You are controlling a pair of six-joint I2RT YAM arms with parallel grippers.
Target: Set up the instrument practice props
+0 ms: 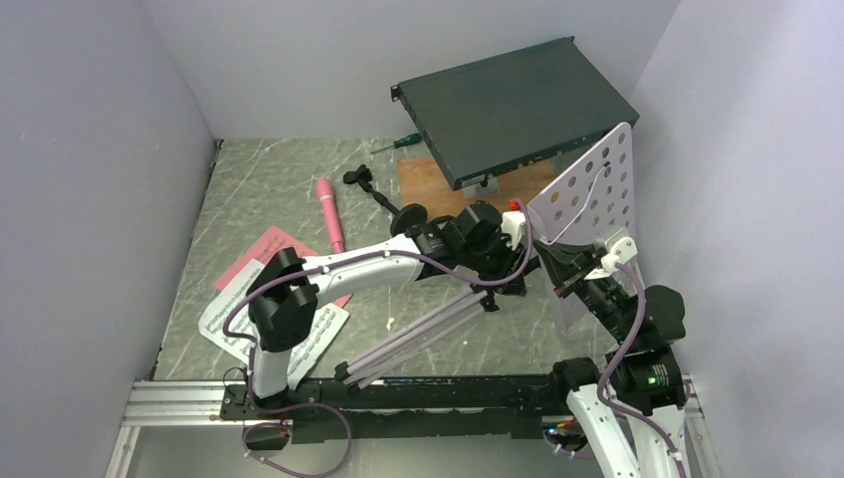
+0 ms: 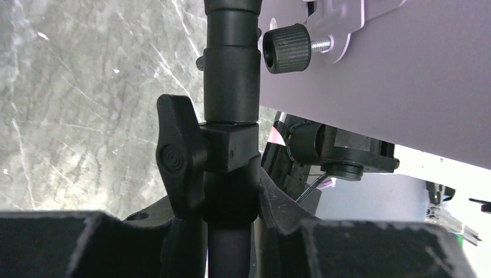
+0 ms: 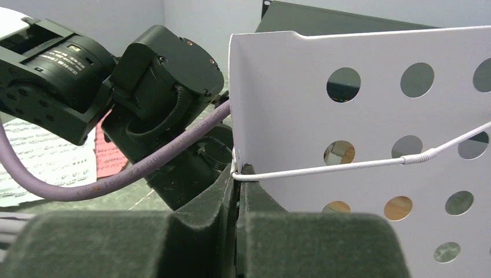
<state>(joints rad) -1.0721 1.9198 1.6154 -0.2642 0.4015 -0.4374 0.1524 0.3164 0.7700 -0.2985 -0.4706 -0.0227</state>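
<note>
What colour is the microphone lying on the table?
Pink microphone; clearest in top external view.

Soft, even light from above. The top view is sharp, with faint shadows beneath the pale music-stand desk [image 1: 607,214]. In the left wrist view, the background below the desk [image 2: 405,87] blows out white. In the right wrist view, the right gripper's fingers [image 3: 318,243] under the desk are dark and blurred.

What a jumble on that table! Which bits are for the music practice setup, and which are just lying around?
For the job: lavender music-stand desk, folding tripod, music sheets, pink microphone, black mic stand.
Just lying about: dark rack-mount box, green-handled screwdriver.
</note>
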